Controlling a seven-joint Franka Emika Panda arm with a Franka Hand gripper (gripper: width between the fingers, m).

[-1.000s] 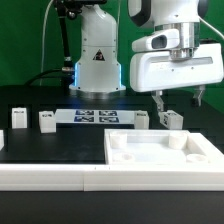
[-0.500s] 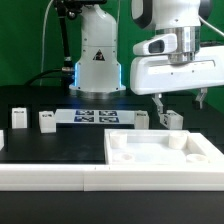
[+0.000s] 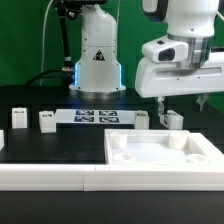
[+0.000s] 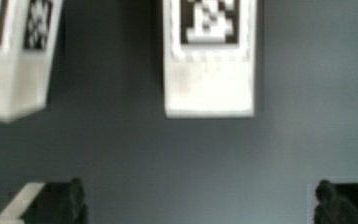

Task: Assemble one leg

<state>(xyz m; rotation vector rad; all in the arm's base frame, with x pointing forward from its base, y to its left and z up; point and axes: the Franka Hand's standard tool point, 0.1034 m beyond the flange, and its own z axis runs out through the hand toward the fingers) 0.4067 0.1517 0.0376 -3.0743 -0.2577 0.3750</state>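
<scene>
Ahead of the gripper (image 3: 181, 103), its fingers (image 4: 51, 203) spread wide and empty, the leg (image 4: 211, 62) stood; going straight down, the fingers would meet bare table

The black table (image 3: 60, 148) bears legs (image 3: 46, 121), marker board (image 3: 95, 116) and white panel (image 3: 165, 152).

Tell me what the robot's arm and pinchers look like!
The arm is smooth, white and rounded, with dark bands at its joints. Its base glows with a blue light, and black cables run behind it. The gripper is a white boxy block with two thin grey metal fingers with black tips.
</scene>
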